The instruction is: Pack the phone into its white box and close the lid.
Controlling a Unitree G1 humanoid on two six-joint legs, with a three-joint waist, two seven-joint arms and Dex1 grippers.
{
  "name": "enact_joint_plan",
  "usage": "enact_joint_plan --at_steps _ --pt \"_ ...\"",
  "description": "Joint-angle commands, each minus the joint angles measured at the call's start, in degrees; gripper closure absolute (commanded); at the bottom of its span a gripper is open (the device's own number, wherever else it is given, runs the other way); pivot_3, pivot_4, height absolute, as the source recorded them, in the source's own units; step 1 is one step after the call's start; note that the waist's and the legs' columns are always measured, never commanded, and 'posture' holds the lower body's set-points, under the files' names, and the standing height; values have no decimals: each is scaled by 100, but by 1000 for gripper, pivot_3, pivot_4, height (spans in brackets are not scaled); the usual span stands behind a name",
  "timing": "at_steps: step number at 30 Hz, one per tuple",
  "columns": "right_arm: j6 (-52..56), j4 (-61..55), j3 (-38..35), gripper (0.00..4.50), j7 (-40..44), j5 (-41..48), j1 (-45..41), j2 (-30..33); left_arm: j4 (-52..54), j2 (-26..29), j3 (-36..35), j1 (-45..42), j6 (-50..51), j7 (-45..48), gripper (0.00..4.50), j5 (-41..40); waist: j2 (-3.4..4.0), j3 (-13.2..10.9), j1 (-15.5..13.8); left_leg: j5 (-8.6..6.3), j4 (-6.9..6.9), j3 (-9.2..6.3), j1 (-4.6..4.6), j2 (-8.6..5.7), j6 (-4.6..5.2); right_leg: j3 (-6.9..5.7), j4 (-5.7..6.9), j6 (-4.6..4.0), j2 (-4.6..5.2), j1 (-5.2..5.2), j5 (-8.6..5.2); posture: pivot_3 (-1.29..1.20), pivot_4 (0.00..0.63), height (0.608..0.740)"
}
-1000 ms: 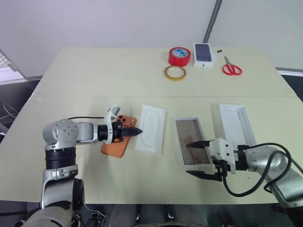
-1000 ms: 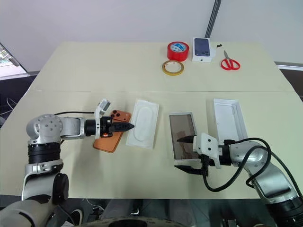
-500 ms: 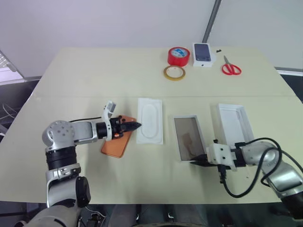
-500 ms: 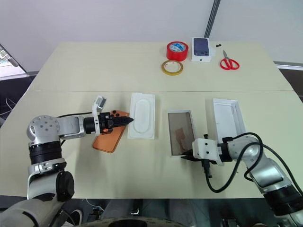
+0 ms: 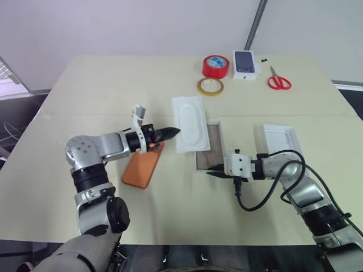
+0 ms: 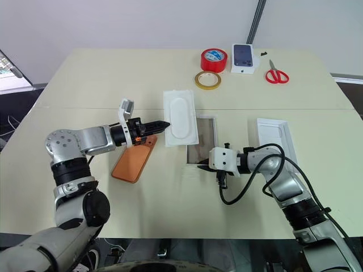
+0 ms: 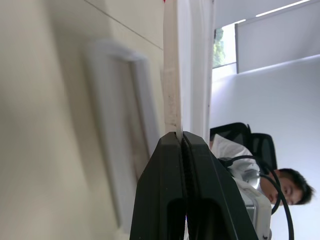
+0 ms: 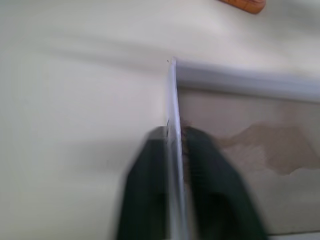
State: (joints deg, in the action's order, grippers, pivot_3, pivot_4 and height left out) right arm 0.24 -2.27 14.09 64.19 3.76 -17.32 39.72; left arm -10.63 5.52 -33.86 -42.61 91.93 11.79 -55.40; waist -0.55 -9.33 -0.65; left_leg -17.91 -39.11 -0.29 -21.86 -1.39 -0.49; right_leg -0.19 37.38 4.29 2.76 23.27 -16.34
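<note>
The orange phone [image 5: 140,170] lies flat on the table, left of centre. Just above it, my left gripper [image 5: 174,132] is shut on the edge of a flat white insert [image 5: 190,116] with an oval recess, holding it tilted off the table. The insert overlaps the far left corner of the white box [image 5: 212,145], whose grey-brown floor shows. My right gripper [image 5: 212,173] is shut on the box's near wall [image 8: 172,90], one finger on each side. The lid [image 5: 279,140] lies hollow side up, to the right of the box.
At the table's far side are a red tape roll [image 5: 215,66], a yellow tape ring [image 5: 210,86], a small white carton printed with a dark phone [image 5: 245,63] and red scissors [image 5: 278,81]. A seated person [image 7: 280,185] appears in the left wrist view.
My right gripper closed on the box's near wall and dragged the box left, toward the insert. My left gripper carried the insert up and to the right, over the box's corner.
</note>
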Motion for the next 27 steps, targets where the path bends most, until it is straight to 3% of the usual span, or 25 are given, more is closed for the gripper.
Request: enact_joint_plan --at_steps 1,3,7,12,20,23,27 --pt "317 -454 -297 2062 -124 314 34 -1 215 -209 88 93 -134 -90 4500 23 0 0 0 0 0 0 0 0 0 0 0 0 0 0 0 0 150 740" --pt "719 -694 -518 1061 -123 568 166 144 253 -360 130 143 -270 -202 4500 82 0 0 3 0 1 0 -1 0 0 0 1 0 0 1 0 0 150 740" --pt "1038 -972 -1133 1061 79 880 801 789 424 -568 231 273 -354 -291 4500 84 -1 0 -23 -1 0 -5 -10 -1 0 -1 -3 0 0 3 0 0 150 740" --pt "669 -636 -1654 1061 -35 697 1228 1269 451 -635 391 388 -433 -295 4500 135 -1 0 9 -1 1 -5 -13 -1 0 0 -5 0 -1 7 0 0 150 740" --pt "432 -356 -1639 1061 -505 555 863 1005 203 -685 827 389 -528 -199 4500 345 -1 0 -8 3 1 -4 -8 0 -5 1 6 0 -6 8 0 0 150 740" --pt "425 -339 -1615 988 -542 560 865 963 145 -677 821 357 -530 -214 3573 361 -1 0 -12 4 -1 -4 -12 -1 -5 1 5 0 -5 9 0 0 150 740" --pt "400 -290 -1603 988 -590 548 811 934 297 -554 1061 409 -541 -52 1594 377 -1 0 -10 4 -1 -4 -12 -1 -6 1 6 0 -5 9 0 0 150 740"
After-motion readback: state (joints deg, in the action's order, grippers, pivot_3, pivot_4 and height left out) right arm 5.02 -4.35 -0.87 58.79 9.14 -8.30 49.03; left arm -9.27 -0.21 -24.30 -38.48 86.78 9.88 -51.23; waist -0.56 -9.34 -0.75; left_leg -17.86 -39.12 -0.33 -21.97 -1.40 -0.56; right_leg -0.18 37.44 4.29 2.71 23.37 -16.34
